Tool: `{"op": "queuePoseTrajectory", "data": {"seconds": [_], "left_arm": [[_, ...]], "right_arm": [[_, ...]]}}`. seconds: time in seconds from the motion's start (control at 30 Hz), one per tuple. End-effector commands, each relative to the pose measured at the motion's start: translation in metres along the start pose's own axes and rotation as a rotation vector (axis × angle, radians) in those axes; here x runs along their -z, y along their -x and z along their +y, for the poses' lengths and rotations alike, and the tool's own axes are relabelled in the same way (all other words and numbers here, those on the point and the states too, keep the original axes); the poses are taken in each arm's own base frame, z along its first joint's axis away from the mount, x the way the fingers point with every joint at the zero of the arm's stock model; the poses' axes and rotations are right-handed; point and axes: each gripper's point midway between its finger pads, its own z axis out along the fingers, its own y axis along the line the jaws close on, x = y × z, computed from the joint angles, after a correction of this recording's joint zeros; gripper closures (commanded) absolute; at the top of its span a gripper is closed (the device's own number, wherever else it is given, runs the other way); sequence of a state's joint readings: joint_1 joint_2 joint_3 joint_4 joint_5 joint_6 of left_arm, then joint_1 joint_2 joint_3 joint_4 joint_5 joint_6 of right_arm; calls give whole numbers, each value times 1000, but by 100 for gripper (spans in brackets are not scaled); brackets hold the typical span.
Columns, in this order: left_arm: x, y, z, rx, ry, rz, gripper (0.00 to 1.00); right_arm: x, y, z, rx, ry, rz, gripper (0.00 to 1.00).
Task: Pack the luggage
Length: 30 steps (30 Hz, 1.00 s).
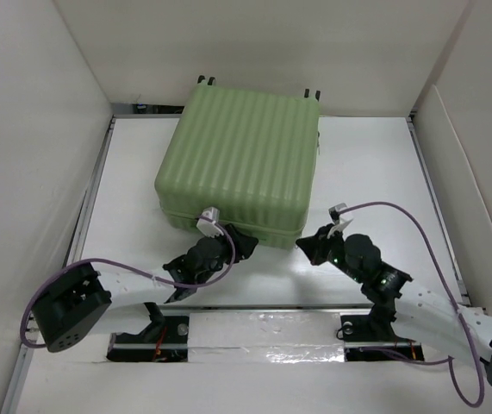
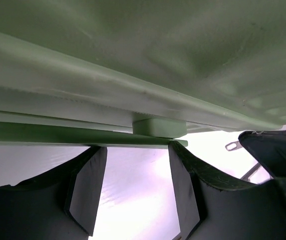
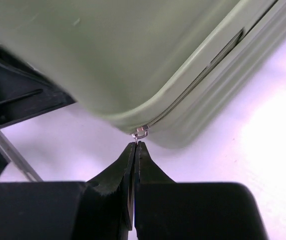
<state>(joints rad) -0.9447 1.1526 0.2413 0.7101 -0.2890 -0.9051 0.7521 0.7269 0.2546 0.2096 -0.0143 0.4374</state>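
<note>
The luggage (image 1: 241, 155), a light green ribbed hard-shell suitcase, lies flat and closed on the white table, its small wheels (image 1: 204, 81) at the far side. My left gripper (image 1: 244, 243) is at its near edge. In the left wrist view that gripper (image 2: 137, 148) stands open, fingertips just under the shell's rim (image 2: 57, 134) below a small green block (image 2: 159, 127), with nothing between them. My right gripper (image 1: 308, 246) is at the near right corner. In the right wrist view it (image 3: 136, 145) is shut on the metal zipper pull (image 3: 140, 133) of the luggage (image 3: 122, 55).
White walls enclose the table (image 1: 375, 172) on the left, the back and the right. Metal rails run along the table's left (image 1: 90, 198) and right (image 1: 435, 198) sides. The right gripper's dark body (image 2: 275, 150) shows at the right edge of the left wrist view.
</note>
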Motion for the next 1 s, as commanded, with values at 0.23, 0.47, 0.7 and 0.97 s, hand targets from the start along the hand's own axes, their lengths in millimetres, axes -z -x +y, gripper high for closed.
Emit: {"op": "queuePoseTrajectory", "data": {"seconds": [0.23,0.47,0.7,0.97], "left_arm": [[-34,51,-63,10,-144,-166,53],[-26,38,-74,-21,-154,-147,53],[28,76,-13,-74,57,-284,45],[106,227,5,57,209,-713,46]], "right_arm": [[17,-51,71,-81,7,196,100],[-46,-18,79,-77,-150,40,100],[-50,-1,68,-84,-184,-15,100],[-46,-1,52,-62,-164,-2,100]]}}
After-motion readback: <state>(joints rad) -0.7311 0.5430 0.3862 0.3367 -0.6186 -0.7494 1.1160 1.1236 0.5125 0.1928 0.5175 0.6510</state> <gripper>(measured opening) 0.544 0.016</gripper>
